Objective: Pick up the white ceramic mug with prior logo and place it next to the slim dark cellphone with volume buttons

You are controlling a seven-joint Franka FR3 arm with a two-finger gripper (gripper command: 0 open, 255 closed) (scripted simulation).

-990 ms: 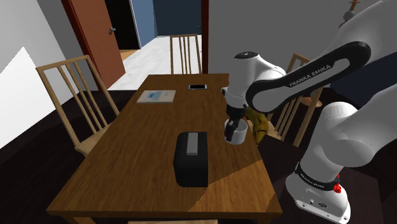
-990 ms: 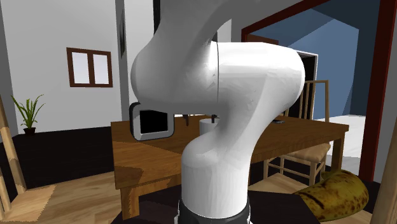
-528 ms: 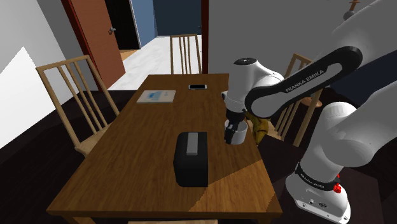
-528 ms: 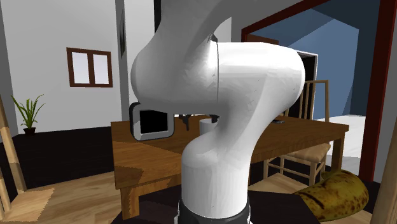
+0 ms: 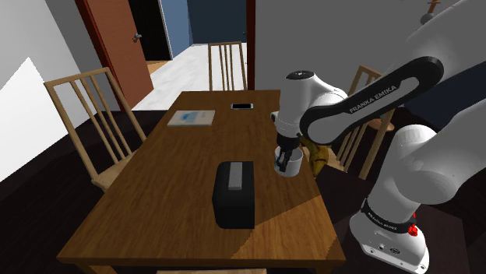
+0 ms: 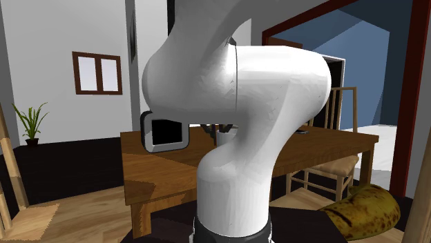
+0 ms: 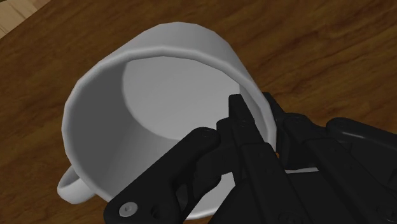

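At the grasp step: pinches the mug [image 5: 293, 166] wall in the claw [image 5: 281, 161], one finger inside the rim, one outside. Sits near the table [image 5: 179, 204] edge on the shoulder view's right, well apart from the phone [image 5: 242, 106] at the far end. Calls next for a straight lift, then a carry toward the phone. Looks smooth, white, round-walled, with a small loop handle; likely slick, so needs firm pressure. Shows brown wood grain underneath.

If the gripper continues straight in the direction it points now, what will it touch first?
Probably the white mug: the gripper straddles its wall, so the inner finger would reach the mug's floor, then the table. Depth is unclear.
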